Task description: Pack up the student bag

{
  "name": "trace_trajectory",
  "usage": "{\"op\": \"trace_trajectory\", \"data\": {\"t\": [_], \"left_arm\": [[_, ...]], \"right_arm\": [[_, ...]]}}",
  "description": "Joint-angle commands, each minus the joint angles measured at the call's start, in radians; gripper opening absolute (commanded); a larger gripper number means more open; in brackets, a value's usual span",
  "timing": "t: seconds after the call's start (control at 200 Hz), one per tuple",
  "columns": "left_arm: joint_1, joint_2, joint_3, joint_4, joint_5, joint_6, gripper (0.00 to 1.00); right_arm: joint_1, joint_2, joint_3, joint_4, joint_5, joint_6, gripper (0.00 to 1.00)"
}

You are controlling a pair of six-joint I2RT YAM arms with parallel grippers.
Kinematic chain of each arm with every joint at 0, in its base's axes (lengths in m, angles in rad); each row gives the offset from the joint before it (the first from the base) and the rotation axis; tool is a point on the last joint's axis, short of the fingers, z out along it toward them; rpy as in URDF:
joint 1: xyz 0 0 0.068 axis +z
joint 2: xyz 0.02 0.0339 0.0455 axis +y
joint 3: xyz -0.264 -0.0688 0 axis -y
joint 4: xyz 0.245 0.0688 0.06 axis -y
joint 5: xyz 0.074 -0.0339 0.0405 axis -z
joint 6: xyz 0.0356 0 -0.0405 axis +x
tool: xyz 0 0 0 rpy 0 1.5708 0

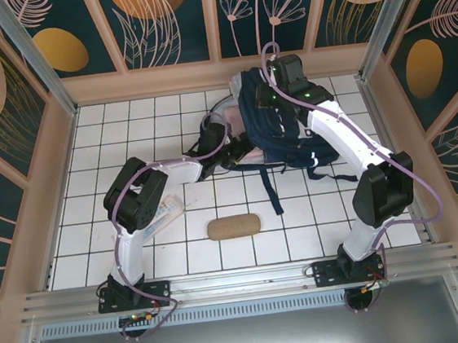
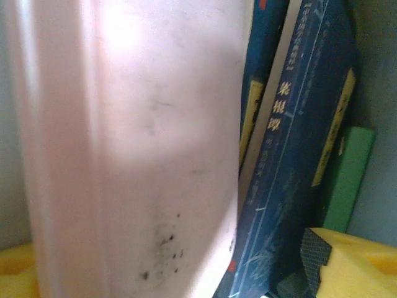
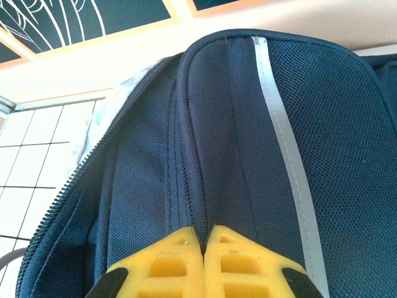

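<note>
The student bag (image 1: pixel 282 133), navy with a white stripe (image 3: pixel 282 136), lies at the back middle of the table. My right gripper (image 3: pixel 205 233) is shut on a fold of its top fabric by the zip and holds the rim up (image 1: pixel 273 81). My left arm reaches into the bag's mouth (image 1: pixel 221 131) from the left. Inside, a pale pink smooth object (image 2: pixel 136 149) with dark specks stands between the spread yellow fingers (image 2: pixel 350 261) of my left gripper (image 2: pixel 180 276), which is open. A navy-blue book (image 2: pixel 298 155) and a green item (image 2: pixel 347 180) lean to its right.
A tan oblong pouch (image 1: pixel 233 227) lies on the white tiles in front of the bag. A pale flat item (image 1: pixel 168 212) sits under my left arm's elbow. The bag's dark straps (image 1: pixel 272 187) trail toward the front. Wooden walls close in the table.
</note>
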Motion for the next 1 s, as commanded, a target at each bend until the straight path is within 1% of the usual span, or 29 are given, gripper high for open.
{"op": "trace_trajectory", "data": {"t": [0.0, 0.065, 0.235, 0.325, 0.49, 0.5, 0.665, 0.77, 0.83, 0.921, 0.996], "left_arm": [[0.005, -0.101, 0.028, -0.131, -0.056, 0.074, 0.95], [0.009, -0.127, 0.049, -0.190, -0.074, 0.104, 0.98], [0.028, -0.204, 0.067, -0.304, -0.110, 0.163, 0.99], [0.046, -0.257, 0.047, -0.359, -0.147, 0.186, 0.99], [0.123, -0.359, -0.070, -0.406, -0.164, 0.200, 0.98], [0.128, -0.384, -0.077, -0.410, -0.166, 0.201, 0.98], [0.198, -0.508, -0.191, -0.493, -0.200, 0.258, 0.99], [0.205, -0.561, -0.236, -0.552, -0.239, 0.324, 0.99], [0.206, -0.575, -0.260, -0.563, -0.232, 0.346, 0.98], [0.205, -0.573, -0.277, -0.580, -0.228, 0.349, 0.96], [0.205, -0.567, -0.287, -0.573, -0.214, 0.349, 0.92]], "right_arm": [[-0.006, -0.042, -0.005, 0.091, -0.016, 0.016, 0.00], [-0.006, -0.040, -0.014, 0.096, -0.018, 0.016, 0.00], [-0.007, -0.036, -0.032, 0.105, -0.018, 0.015, 0.00], [-0.006, -0.031, -0.042, 0.108, -0.035, 0.016, 0.00], [-0.001, -0.010, -0.061, 0.114, -0.056, 0.019, 0.00], [0.000, -0.008, -0.063, 0.114, -0.058, 0.018, 0.00], [0.030, 0.036, -0.081, 0.120, -0.058, 0.011, 0.00], [0.043, 0.054, -0.089, 0.135, -0.058, 0.014, 0.00], [0.043, 0.060, -0.086, 0.140, -0.061, 0.017, 0.00], [0.045, 0.064, -0.072, 0.138, -0.065, 0.016, 0.00], [0.045, 0.069, -0.065, 0.133, -0.069, 0.012, 0.00]]}}
